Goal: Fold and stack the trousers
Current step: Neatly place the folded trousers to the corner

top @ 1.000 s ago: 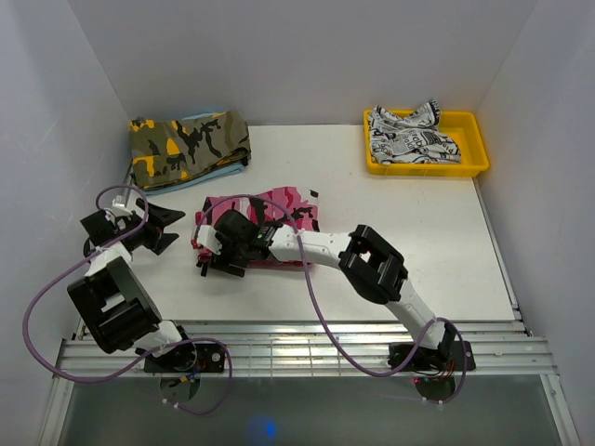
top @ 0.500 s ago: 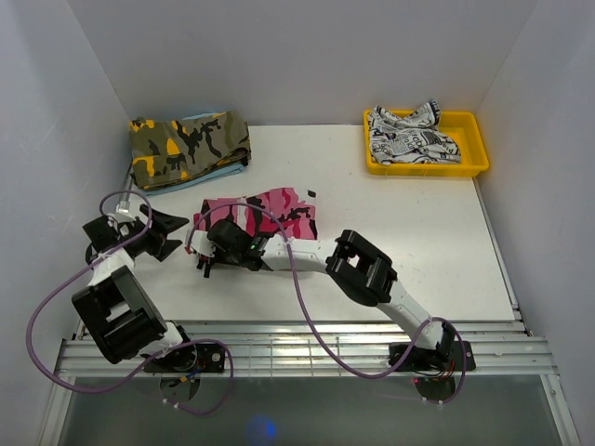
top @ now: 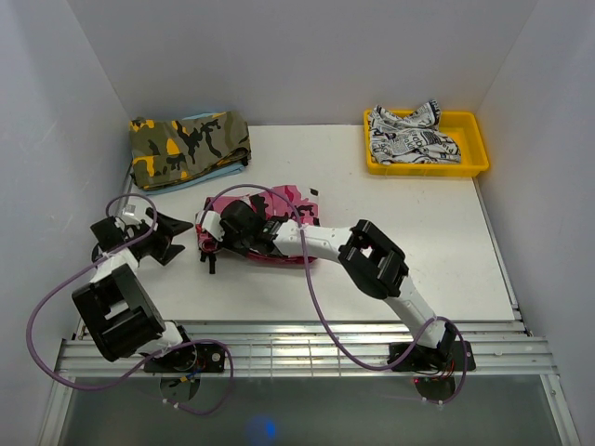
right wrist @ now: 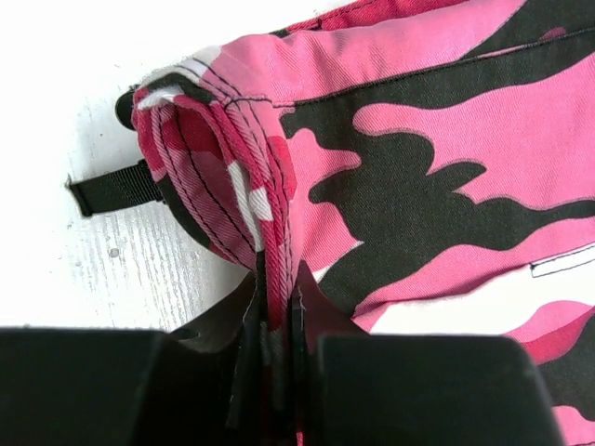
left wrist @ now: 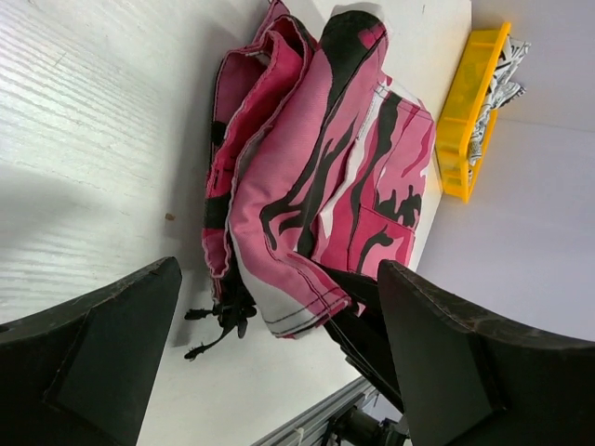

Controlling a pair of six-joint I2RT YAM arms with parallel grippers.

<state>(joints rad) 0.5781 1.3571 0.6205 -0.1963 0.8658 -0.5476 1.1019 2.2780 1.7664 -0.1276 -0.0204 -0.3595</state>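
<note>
Right wrist view: right gripper (right wrist: 274,316) was pinched narrow on a folded edge of the trousers (right wrist: 418,158), w/ cloth seen betw. the pads. Top view: trousers lay bunched at centre-left of frame on the white table (top: 418,242). Left gripper (top: 175,236) stood at left of frame, jaws spread wide, holding nothing, near the trousers' left edge but apart from it. Olive-and-orange camo garment (top: 191,144) lay upper left. Yellow tray (top: 476,167) w/ white printed garment (top: 409,139) sat upper right, well apart.
</note>
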